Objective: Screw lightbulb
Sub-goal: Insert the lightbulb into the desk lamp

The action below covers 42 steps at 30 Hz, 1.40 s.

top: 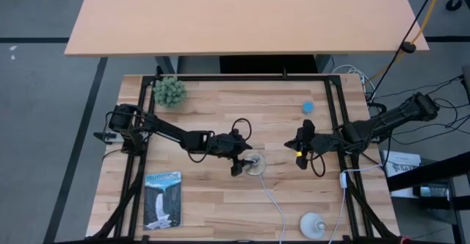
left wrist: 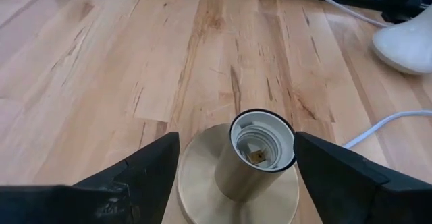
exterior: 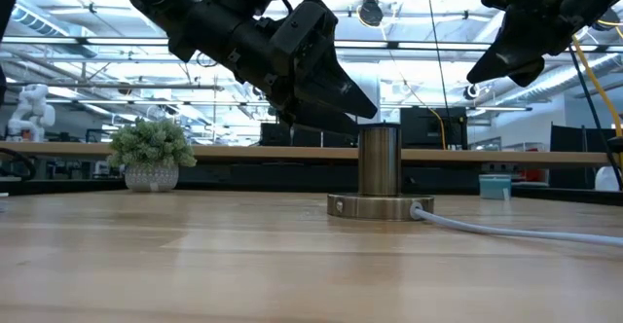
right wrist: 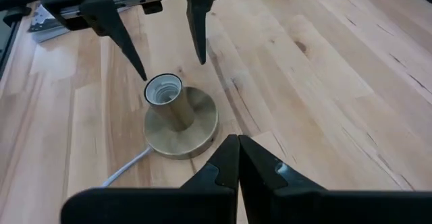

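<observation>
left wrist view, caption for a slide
Open left pincer straddling the empty brass lamp socket, lightbulb lying beyond.

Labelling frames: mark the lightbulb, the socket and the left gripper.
lightbulb (top: pixel 313 224), high view, on its white dome.
socket (left wrist: pixel 262 140), left wrist view, inside its white-lined mouth.
left gripper (right wrist: pixel 169 50), right wrist view, midway between its open fingertips.

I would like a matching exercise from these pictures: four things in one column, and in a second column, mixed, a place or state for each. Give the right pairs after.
Things:
1. lightbulb
2. socket
3. left gripper
4. right gripper

States:
A. empty, standing upright between two open fingers
B. shut, holding nothing, hanging above the table
C. lying near the table's front edge, away from both arms
D. open, fingers on either side of the socket

Pairs: 1-C, 2-A, 3-D, 4-B
</observation>
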{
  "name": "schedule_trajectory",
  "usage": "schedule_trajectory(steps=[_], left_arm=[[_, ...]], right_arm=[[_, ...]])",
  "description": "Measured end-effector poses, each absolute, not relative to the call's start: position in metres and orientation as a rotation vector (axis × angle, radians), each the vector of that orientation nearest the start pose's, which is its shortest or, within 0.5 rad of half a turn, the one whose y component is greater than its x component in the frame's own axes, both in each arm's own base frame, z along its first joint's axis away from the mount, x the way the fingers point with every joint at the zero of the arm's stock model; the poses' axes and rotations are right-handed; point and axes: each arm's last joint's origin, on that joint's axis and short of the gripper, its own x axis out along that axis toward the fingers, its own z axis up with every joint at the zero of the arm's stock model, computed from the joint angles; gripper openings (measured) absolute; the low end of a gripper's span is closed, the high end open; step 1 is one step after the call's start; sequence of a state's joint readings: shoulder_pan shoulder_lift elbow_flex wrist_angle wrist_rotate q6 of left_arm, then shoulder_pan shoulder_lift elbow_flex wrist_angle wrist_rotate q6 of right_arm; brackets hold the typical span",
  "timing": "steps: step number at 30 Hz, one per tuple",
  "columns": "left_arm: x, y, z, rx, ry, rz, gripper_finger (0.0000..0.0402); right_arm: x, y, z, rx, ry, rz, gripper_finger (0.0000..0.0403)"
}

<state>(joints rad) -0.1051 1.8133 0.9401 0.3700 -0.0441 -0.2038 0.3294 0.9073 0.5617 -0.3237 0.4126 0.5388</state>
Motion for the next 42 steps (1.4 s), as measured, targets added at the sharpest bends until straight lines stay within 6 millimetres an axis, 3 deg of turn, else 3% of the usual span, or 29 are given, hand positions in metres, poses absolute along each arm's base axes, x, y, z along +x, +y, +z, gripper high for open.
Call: schedule_trajectory(steps=[10,20,27,35,42], left_arm=[[0.369,-0.038,0.166,-0.160,0.498,-0.010,0.0296],[0.364,-0.037,0.184,-0.162,0.468,-0.014,0.0296],[0.362,-0.038,0.180,-0.160,0.515,-0.019,0.0296],[0.361,-0.038,0.179,-0.166,0.529,-0.017,0.0296],[0.360,-0.047,0.179,-0.162,0.533,-0.039,0.0296]], right_arm=[[0.176,0.049,0.229,0.267,0.589,-0.211,0.0000],[0.175,0.050,0.284,0.227,0.717,-0.210,0.0000],[0.164,0.065,0.307,0.310,1.038,-0.211,0.0000],[0.155,0.108,0.300,0.498,1.383,-0.172,0.0000],[0.137,0.161,0.284,0.516,1.432,-0.210,0.0000]])
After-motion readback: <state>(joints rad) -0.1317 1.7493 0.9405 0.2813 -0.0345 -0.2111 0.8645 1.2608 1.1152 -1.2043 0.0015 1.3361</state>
